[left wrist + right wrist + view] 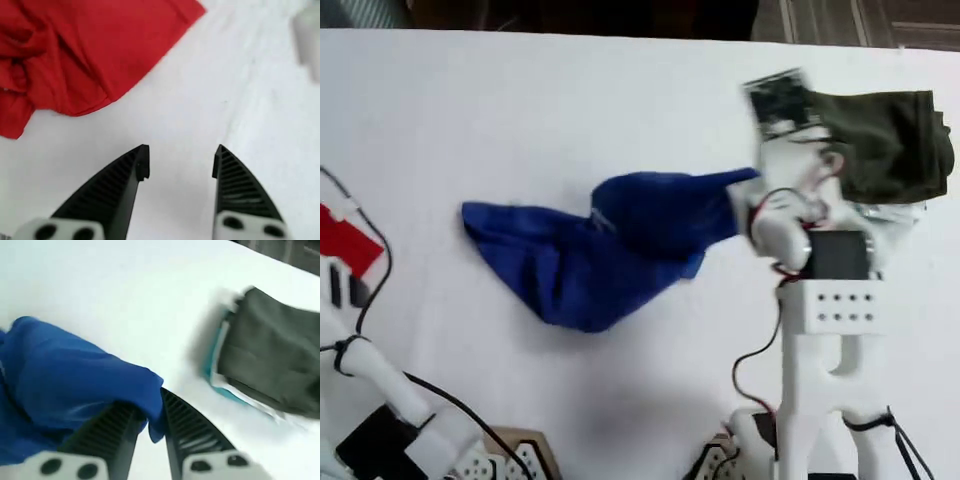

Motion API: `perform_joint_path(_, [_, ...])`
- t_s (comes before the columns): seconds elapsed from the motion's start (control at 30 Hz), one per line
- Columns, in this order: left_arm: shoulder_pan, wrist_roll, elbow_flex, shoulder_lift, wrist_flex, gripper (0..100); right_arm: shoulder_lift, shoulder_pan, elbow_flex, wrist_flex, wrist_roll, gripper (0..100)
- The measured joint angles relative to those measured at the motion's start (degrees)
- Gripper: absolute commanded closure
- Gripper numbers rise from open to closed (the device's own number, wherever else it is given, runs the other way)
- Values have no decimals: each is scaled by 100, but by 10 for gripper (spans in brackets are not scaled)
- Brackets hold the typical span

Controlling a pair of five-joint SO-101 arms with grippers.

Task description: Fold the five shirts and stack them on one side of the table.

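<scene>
Fabric from the blue shirt [600, 255] is pinched by the right pincer [150, 405], so yeah, its jaws are closed on an edge of that cloth, with a blue fold bunched right at the tips. From the pinched end, the rest of the shirt is trailed away from that pincer across the white table [520, 100], crumpled and nowhere near folded.

Just past the right pincer, on the far side from the blue shirt, a folded stack is seen. A dark green shirt [885, 140] is laid on top, and teal and white edges [215, 365] are peeking out underneath. How many layers are under there can't really be told. The stack isn't touched by the pincer in the right wrist view, just near it.

The left pincer [181, 152] is held spread apart, nothing gripped, with bare table seen between the two black fingers. A red shirt [85, 50] is lying rumpled on the table ahead of it, beyond the fingertips and off to one side, apart from them. In the high view the red shirt is well apart from the right pincer and the blue shirt.
</scene>
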Motion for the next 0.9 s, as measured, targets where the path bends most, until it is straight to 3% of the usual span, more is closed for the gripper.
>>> perform_joint_path(0.37, [1767, 0, 0, 0, 167, 771, 123, 1793, 158, -281, 0, 980])
perform_joint_path(0.57, [3165, 79, 0, 0, 26, 770, 123, 1925, 1152, -404, 0, 980])
perform_joint_path(0.73, [4369, 1011, 0, 26, -466, 748, 123, 2048, 2031, -633, 0, 980])
perform_joint_path(0.9, [5556, 1231, 0, 703, -554, 726, 123, 2303, 2716, -1108, 0, 980])
